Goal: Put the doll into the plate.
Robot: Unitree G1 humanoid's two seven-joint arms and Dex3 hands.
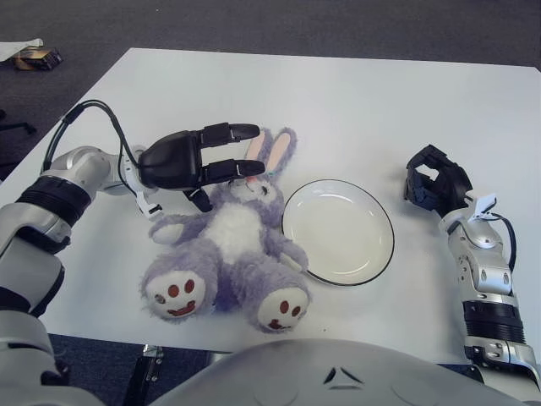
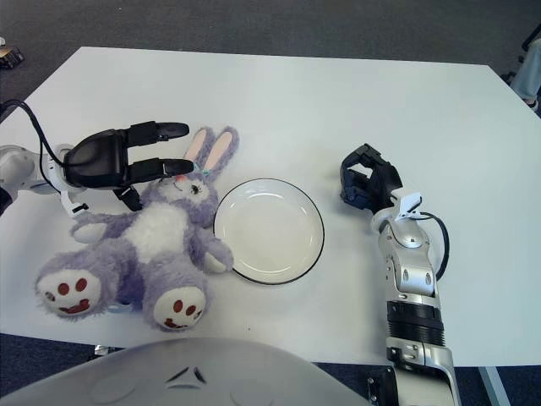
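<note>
doll [image 1: 228,245]: we see a purple plush bunny on its back on the white table [image 1: 355,101], just left of the plate [image 1: 338,231]. One paw touches or overlaps the plate's left rim; the rest lies outside the plate.
doll axis: long axis runs diagonally. The ears point up and right, away from us; the feet point down and left, toward the near table edge, with the soles facing up.
left hand [image 1: 190,161]: at the doll's head, on its left side. Two dark fingers [image 1: 228,133] reach right, one beside the tip of the left ear and one over the face near the pink nose. The thumb is tucked below, against the cheek.
left hand state: fingers extended and spread around the head, not clamped on it. We read it as open with nothing gripped; we can't tell whether the fingers actually touch the doll.
right hand [image 1: 435,186]: idle, right of the plate and apart from it, fingers curled in with nothing held.
plate: white with a dark rim, nothing in it.
</note>
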